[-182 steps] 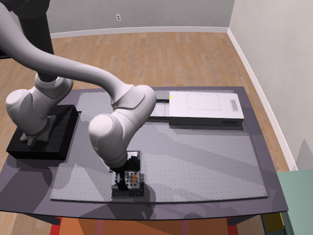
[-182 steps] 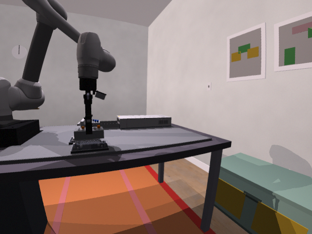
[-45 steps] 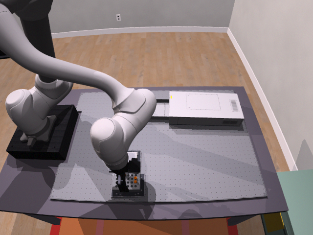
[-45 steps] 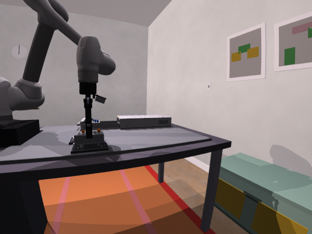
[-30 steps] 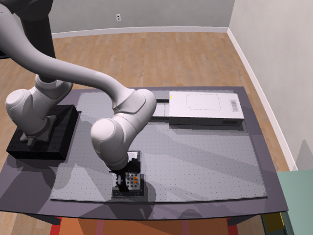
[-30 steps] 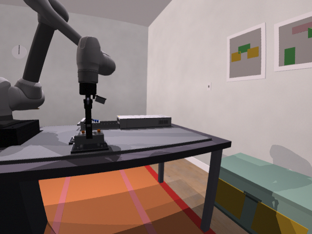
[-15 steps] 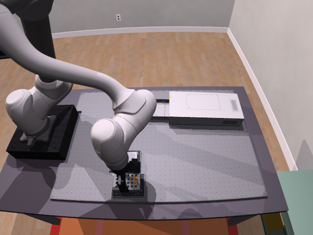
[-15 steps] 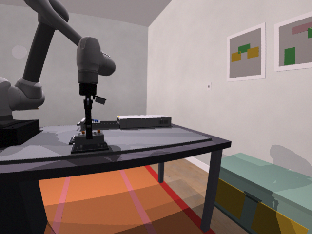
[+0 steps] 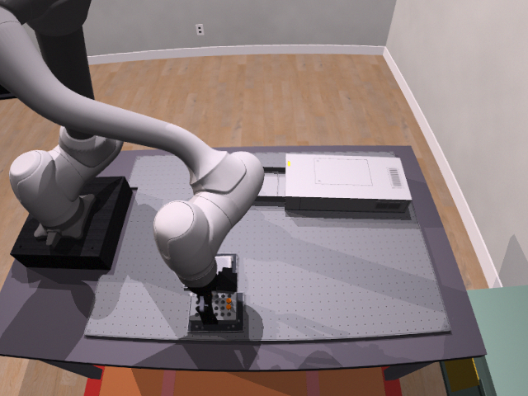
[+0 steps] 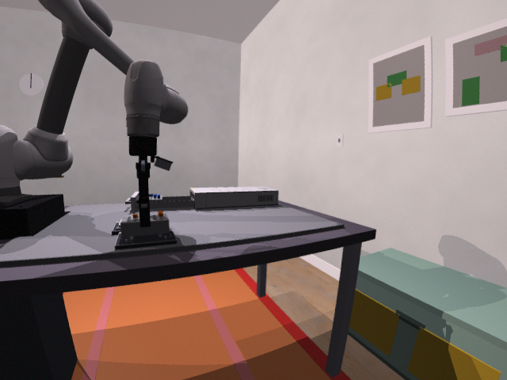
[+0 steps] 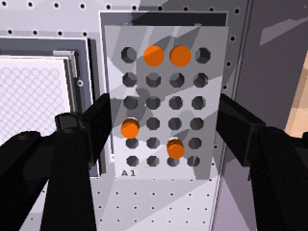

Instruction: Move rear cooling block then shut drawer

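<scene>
One cooling block (image 9: 222, 313) (image 10: 158, 228) (image 11: 165, 91) lies directly between the jaws of the gripper (image 9: 205, 304) (image 10: 144, 221) (image 11: 163, 108), at slot D2 (image 9: 216, 327) (image 10: 145, 244) (image 11: 164, 18). The jaws are clamped on its two long sides; its long axis runs parallel to the finger faces, across the closing direction. The single arm serves all stations. Four orange tubes (image 11: 153, 56) stand in the bores. Full seating inside the locators cannot be confirmed. The next move probably calls for lowering the block further straight down into D2, and only then a release; a sideways drag could tilt the block or disturb the loose tubes.

Slot D1 (image 9: 236, 260) (image 11: 83, 96), holding a white plate (image 9: 224, 262) (image 11: 31, 96), is just beside D2, on its COLD side. The cooler COLD (image 9: 345, 176) (image 10: 233, 198) is well apart from D2, its drawer (image 9: 271, 199) (image 10: 176, 201) open and lamp (image 9: 288, 163) lit. D2 is on the perforated deck (image 9: 341, 272) (image 10: 245, 221), near the edge of the table (image 9: 460, 337) (image 10: 360, 231); an orange rug (image 9: 238, 384) (image 10: 163, 319) lies below.
</scene>
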`<state>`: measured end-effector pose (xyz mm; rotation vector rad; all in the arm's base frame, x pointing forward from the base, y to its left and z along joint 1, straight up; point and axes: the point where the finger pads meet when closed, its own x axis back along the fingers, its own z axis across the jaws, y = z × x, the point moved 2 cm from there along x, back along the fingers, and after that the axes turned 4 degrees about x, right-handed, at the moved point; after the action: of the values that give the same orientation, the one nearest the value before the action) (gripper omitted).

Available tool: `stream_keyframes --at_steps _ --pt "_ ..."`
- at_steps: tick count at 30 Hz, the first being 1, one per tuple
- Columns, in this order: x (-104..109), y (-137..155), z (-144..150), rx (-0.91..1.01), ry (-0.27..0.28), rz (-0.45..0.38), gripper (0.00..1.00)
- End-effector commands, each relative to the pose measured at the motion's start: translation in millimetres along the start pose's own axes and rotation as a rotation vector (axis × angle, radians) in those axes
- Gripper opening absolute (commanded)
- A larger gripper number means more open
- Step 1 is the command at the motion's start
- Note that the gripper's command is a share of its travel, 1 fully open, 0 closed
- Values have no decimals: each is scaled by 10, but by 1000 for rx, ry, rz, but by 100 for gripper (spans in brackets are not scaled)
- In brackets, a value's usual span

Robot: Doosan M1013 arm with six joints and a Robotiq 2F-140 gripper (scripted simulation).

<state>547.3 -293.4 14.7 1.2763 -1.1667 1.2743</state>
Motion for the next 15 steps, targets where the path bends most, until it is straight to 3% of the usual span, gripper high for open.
stream_keyframes --at_steps 1,15 --pt "4 -4 2 0 0 1 10" --pt "-19 -4 2 0 0 1 10"
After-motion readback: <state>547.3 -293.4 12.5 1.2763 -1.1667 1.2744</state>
